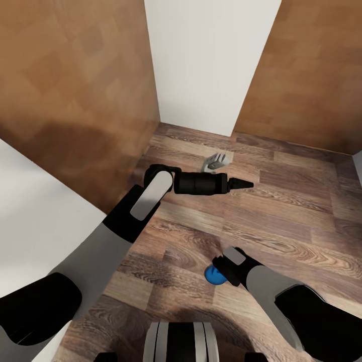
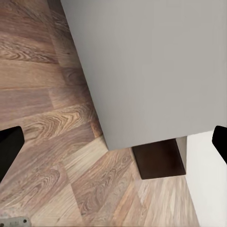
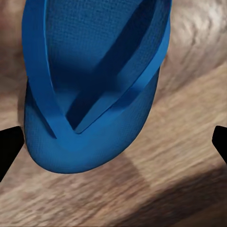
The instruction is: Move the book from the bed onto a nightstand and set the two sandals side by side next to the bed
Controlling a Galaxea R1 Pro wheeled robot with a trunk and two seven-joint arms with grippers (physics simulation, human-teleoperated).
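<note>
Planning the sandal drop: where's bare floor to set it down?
Open wood-plank floor runs ahead and right of the left tool, up to the white wall. A small grey object lies near that wall. Crowded spot: under the right tool, where the bright blue flip-flop sandal lies.

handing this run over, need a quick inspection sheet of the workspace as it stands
surface: wood-plank floor, bare around the arms
job's things: one blue sandal lying strap side up on the floor, close under the right end effector; in the head view a blue edge shows beside the right wrist
clutter: small grey object on the floor near the white wall; cannot tell what it is
grippers: left end effector held out over the floor, empty, fingers apart in its wrist view; right fingers apart, not touching the sandal
cables: nothing seen
surroundings: white wall between brown wood panels
</note>
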